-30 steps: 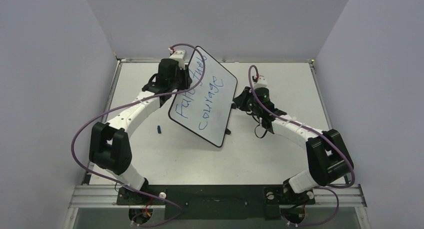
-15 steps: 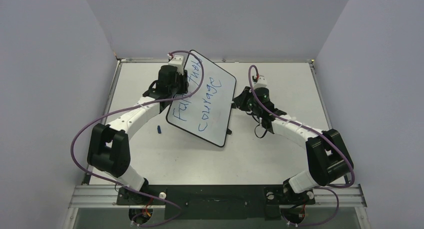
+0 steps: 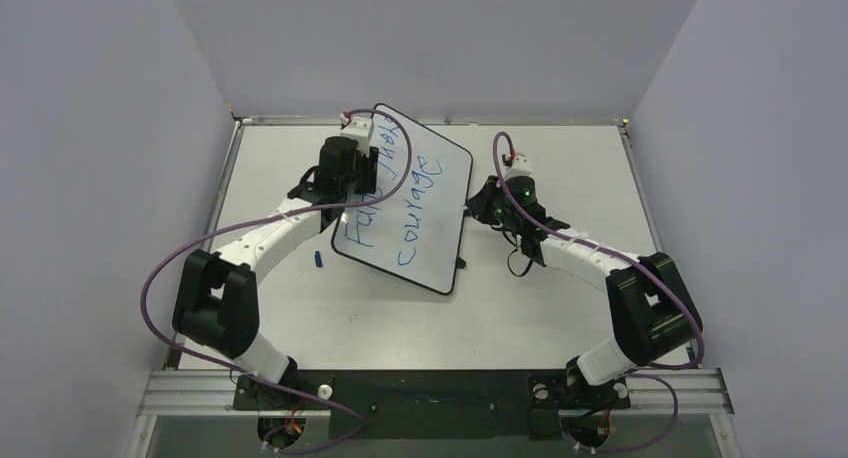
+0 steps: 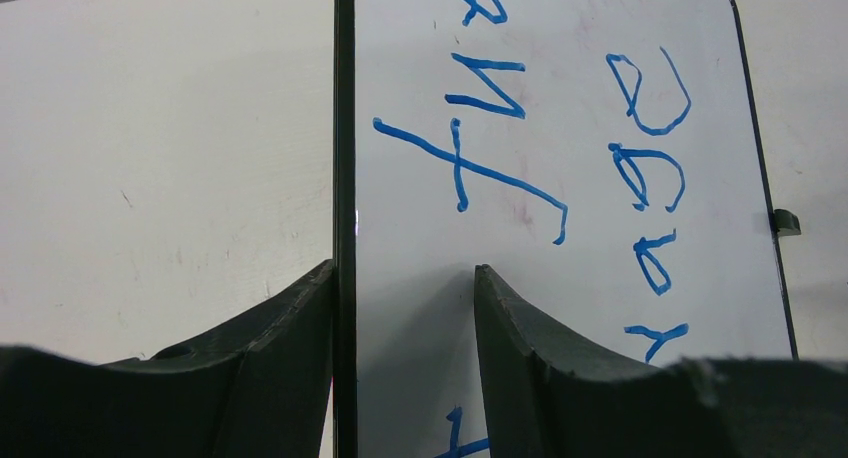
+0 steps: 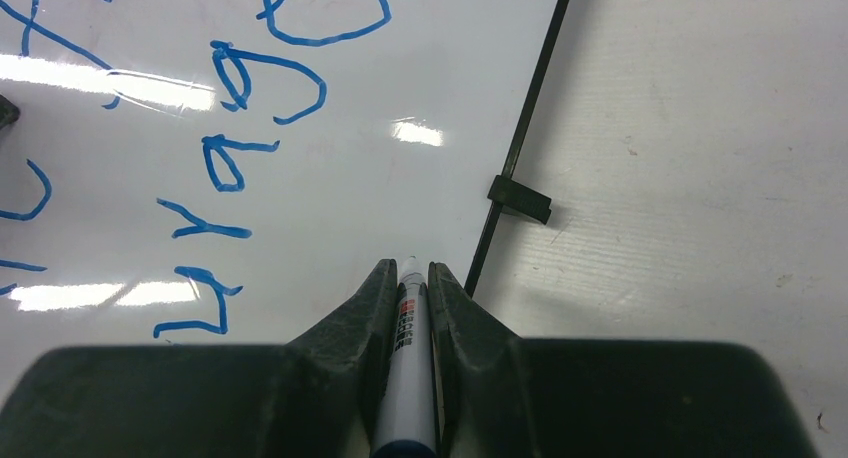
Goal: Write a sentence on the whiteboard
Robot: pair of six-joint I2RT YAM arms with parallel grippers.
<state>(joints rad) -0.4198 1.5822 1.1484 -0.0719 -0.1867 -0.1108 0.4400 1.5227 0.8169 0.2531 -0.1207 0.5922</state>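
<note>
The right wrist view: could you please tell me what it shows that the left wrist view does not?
Only the right wrist view shows the marker, clamped in the right gripper with its tip over the board near the frame. Only the left wrist view shows the left gripper, open, with one finger on each side of the whiteboard's black edge, plus first-line letters of the sentence. Both show the whiteboard, the end of "courage" and the table.

a robot lab cell: plain grey walls (image 3: pixel 110 128) box in a white table (image 3: pixel 560 308); two arms (image 3: pixel 270 233) bolted to a rail (image 3: pixel 440 390)
</note>
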